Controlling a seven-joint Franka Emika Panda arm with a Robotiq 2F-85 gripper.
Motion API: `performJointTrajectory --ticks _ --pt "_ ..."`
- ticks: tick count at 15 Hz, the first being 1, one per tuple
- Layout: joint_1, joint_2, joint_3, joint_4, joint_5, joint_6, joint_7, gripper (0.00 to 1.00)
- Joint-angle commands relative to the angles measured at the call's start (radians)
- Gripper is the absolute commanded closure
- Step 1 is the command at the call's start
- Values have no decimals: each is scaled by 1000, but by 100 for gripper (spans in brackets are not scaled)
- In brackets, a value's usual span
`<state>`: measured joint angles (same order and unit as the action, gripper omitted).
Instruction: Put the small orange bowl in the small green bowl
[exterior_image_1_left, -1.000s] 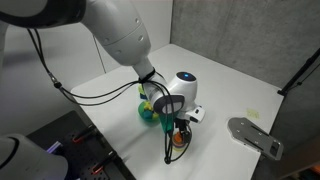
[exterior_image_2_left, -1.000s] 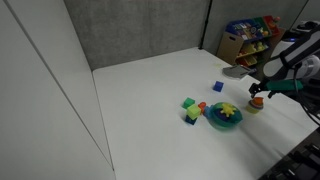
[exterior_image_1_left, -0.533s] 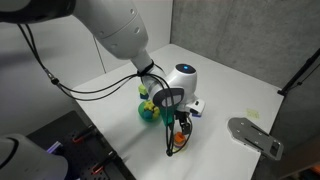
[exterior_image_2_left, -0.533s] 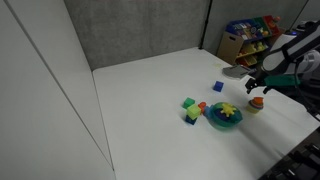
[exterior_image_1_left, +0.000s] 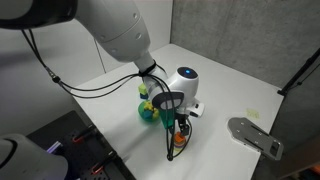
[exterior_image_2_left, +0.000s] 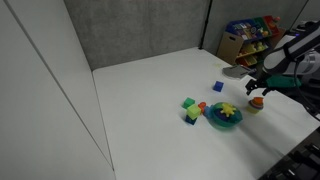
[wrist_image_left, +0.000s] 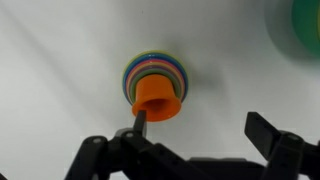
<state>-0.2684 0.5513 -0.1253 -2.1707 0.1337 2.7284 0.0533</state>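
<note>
The white table (exterior_image_2_left: 150, 90) takes most of the scene in both exterior views. The Panda arm (exterior_image_1_left: 120, 35) reaches over it, with black cables (exterior_image_1_left: 95, 90) hanging along it. On the table, beside the arm, stands the larger teal bowl (exterior_image_2_left: 224, 118) with colourful blocks inside. In the wrist view only a piece of its rim shows, in the upper corner.

Near the teal bowl, several small pieces (exterior_image_2_left: 190, 107) in green, blue and orange lie close together. A blue cube (exterior_image_2_left: 218, 87) lies alone, further toward the back of the table. A flat grey plate (exterior_image_1_left: 255, 137) lies at the table edge in an exterior view. Behind the table there is a shelf with colourful items (exterior_image_2_left: 250, 40).

The gripper (wrist_image_left: 200, 125) points down, just above the stack of small bowls. Its jaws are wide apart and hold nothing. In the wrist view one fingertip (wrist_image_left: 140, 118) is just beside the edge of the small orange bowl (wrist_image_left: 160, 100). Whether it touches is not possible to tell. The other finger is well apart from it.

The small orange bowl sits in the middle of the small green bowl (wrist_image_left: 155, 54). Around the green rim, rings of blue, pink and yellow are visible. In an exterior view the orange bowl (exterior_image_2_left: 256, 101) is directly under the gripper and just beside the teal bowl, but the green bowl under it is too small to see well.
</note>
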Motion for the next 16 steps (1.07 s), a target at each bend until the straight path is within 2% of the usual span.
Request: performJointTrajectory --ticks 1,16 --pt "-40 -7 37 -16 38 23 -66 0" --pt "-93 41 94 2 57 81 -127 0"
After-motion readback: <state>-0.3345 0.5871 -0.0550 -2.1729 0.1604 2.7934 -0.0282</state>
